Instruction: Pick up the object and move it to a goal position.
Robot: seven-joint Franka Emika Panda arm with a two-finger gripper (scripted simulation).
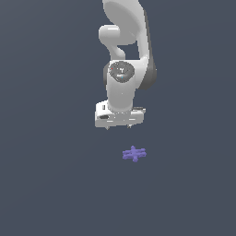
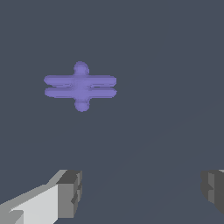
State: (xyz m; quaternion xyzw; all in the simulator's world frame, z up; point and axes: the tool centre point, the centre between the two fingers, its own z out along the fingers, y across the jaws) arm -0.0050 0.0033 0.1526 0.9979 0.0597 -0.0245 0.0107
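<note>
The object [image 1: 134,154] is a small purple-blue piece of thin crossed bars lying flat on the dark grey floor. The white gripper [image 1: 119,126] hangs above the floor, a little behind the object and toward the exterior view's left of it, not touching it. In the wrist view the object [image 2: 80,86] shows as two parallel bars crossed by a short stub, well away from the gripper [image 2: 141,192]. Both fingers [image 2: 70,192] stand wide apart with nothing between them, so the gripper is open.
The floor [image 1: 55,184] is a plain dark grey surface on all sides. The white arm [image 1: 124,41] rises straight up behind the gripper. No other objects or goal marker show in either view.
</note>
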